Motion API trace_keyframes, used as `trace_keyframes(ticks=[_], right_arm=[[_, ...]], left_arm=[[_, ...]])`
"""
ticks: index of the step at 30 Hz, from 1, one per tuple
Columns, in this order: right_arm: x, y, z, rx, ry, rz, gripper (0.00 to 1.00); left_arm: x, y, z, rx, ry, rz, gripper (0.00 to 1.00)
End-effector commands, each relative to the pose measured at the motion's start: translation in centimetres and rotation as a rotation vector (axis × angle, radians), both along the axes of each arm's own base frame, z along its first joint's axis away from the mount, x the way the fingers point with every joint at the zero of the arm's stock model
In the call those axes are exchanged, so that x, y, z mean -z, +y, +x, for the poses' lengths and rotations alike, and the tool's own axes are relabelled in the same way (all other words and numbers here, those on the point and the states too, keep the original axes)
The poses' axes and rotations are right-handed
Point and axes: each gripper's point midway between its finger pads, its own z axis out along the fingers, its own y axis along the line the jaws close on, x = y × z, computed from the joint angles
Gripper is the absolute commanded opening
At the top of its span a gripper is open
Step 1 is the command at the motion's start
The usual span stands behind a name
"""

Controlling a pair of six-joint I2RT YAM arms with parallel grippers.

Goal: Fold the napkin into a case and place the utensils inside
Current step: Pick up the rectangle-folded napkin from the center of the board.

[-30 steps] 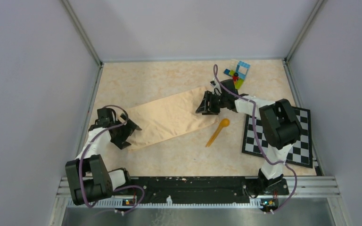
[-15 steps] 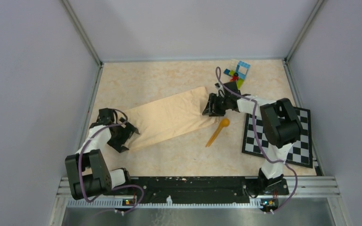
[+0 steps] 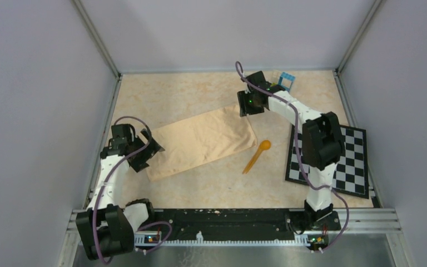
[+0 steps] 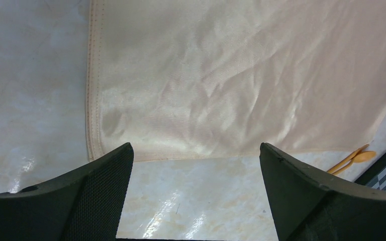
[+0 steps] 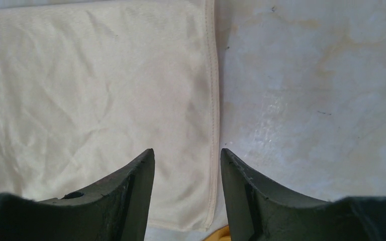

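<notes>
R fingers (image 5: 125, 201) lifted off napkin (image 3: 200, 142), apart; L fingers (image 4: 95, 196) wide apart.

Plain peach-tan napkin (image 3: 200, 142), orange utensils (image 3: 254, 158), black-and-white checkered board (image 3: 351, 161), mottled beige table (image 3: 189, 92)

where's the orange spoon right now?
Top view: the orange spoon lies right of centre, just off the right end of the napkin, with the checkered board to its right.

Marbled beige surface (image 3: 183, 92), enclosed by plain grey walls (image 3: 39, 83). Black-and-white checkered board (image 3: 350, 161) lying flat along the right edge, toward the near side. Light-blue toy brick (image 3: 287, 81) near the far right corner, partly hidden, well apart from the board. Metal rail (image 3: 378, 217) across the near edge.
</notes>
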Motion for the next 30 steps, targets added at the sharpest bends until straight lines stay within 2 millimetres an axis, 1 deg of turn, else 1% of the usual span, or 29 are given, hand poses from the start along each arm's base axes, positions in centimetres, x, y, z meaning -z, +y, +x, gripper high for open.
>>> trace_keyframes(ticks=[1,5,9,14,18,20,22,25,27,30], right_arm=[[1.7,-1.4,0.7,-0.018,0.036,-0.170,0.51],[3.3,-1.4,1.0,-0.016,0.075,-0.216,0.52],[5.1,-0.6,0.7,-0.028,0.102,-0.222,0.52],[7.1,-0.1,-0.2,-0.036,0.139,-0.234,0.53],[8.7,0.8,-1.4,-0.045,0.178,-0.218,0.54],[9.7,0.8,-1.8,-0.042,0.195,-0.226,0.55],[10.8,0.4,-2.0,-0.032,0.192,-0.264,0.54],[12.2,-0.3,-2.4,-0.024,0.195,-0.318,0.50],[13.0,-0.4,-2.7,-0.027,0.205,-0.321,0.44],[13.7,-0.2,-2.8,-0.031,0.201,-0.314,0.31]], left_arm=[[-1.9,-0.3,0.5,0.070,-0.081,0.024,0.99],[-2.8,-0.7,0.5,0.104,-0.123,0.020,0.99],[-3.7,-0.2,0.9,0.119,-0.152,0.060,0.99],[-3.9,-0.3,1.0,0.143,-0.162,0.067,0.99],[-4.0,-0.6,1.2,0.159,-0.175,0.052,0.99],[-4.0,-0.7,1.3,0.164,-0.177,0.052,0.99],[-4.0,-0.6,1.3,0.165,-0.179,0.053,0.99],[-4.1,-0.6,1.3,0.166,-0.182,0.057,0.99],[-4.1,-0.6,1.2,0.166,-0.182,0.058,0.99],[-4.1,-0.6,1.2,0.167,-0.182,0.061,0.99]])
